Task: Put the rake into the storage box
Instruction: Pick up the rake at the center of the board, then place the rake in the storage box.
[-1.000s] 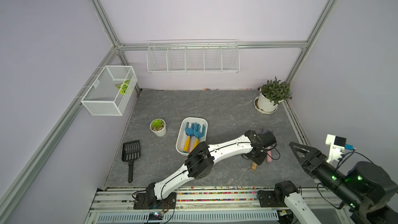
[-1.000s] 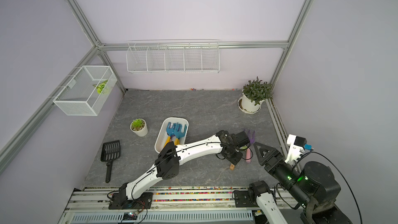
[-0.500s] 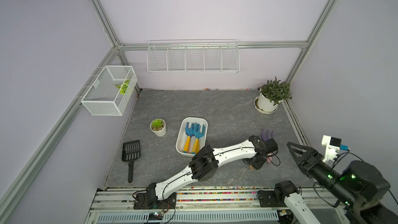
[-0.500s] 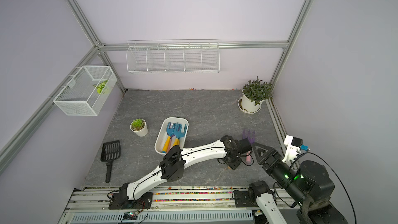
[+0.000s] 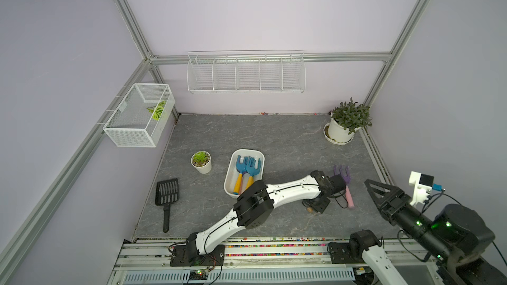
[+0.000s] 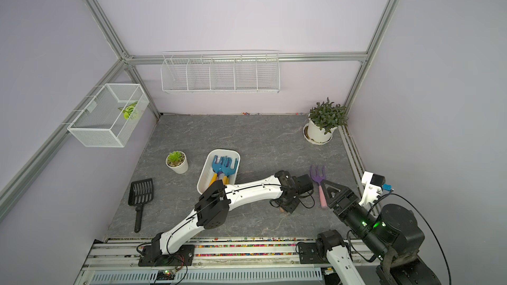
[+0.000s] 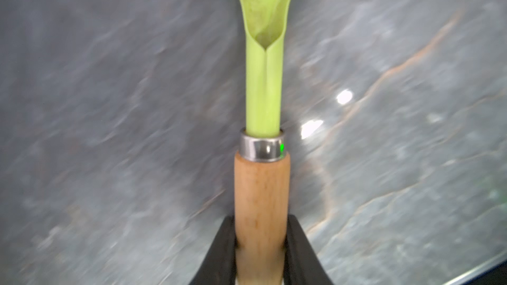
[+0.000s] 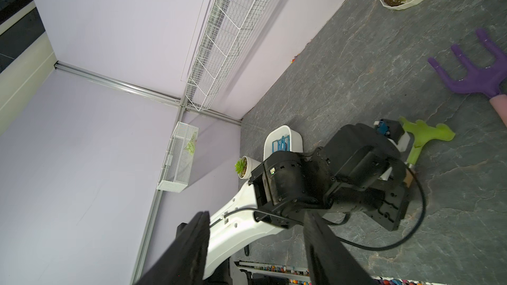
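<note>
Wooden rake handle, glossy metal collar

The storage box stands just right of the small pot.

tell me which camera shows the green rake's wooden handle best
The left wrist view: the wooden handle sits close up, clamped in the left pincer. The right wrist view shows only a sliver beside the left arm; both top views show just its butt end.
</note>
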{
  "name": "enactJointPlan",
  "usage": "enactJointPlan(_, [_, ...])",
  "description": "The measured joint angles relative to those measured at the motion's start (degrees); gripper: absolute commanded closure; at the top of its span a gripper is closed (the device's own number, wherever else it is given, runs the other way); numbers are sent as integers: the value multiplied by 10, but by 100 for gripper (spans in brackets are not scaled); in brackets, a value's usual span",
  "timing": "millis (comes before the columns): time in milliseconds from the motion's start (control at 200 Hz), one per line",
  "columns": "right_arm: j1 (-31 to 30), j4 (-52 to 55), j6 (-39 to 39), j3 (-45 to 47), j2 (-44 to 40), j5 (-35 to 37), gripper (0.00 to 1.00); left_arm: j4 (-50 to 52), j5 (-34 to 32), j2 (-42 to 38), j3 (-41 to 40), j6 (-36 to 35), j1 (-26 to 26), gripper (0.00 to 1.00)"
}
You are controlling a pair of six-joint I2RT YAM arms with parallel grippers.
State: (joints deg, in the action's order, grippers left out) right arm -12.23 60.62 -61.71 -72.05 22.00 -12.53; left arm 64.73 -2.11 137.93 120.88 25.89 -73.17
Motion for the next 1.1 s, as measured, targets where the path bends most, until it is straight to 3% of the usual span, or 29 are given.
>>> enactJointPlan(365, [0, -52, -4, 54, 12, -21, 41, -37, -50, -246, -184, 3, 81, 100])
enactJointPlan(730, [0, -111, -7, 100, 71, -64, 41, -50, -64, -451, -456, 35, 193, 100])
enactJointPlan(925, [0, -135, -7, 114, 98, -86, 41, -57, -38, -527, -534, 33, 263, 99])
enactJointPlan(1100, [0, -150, -6, 118, 113, -101, 41, -61, -7, -537, -558, 9, 316, 99])
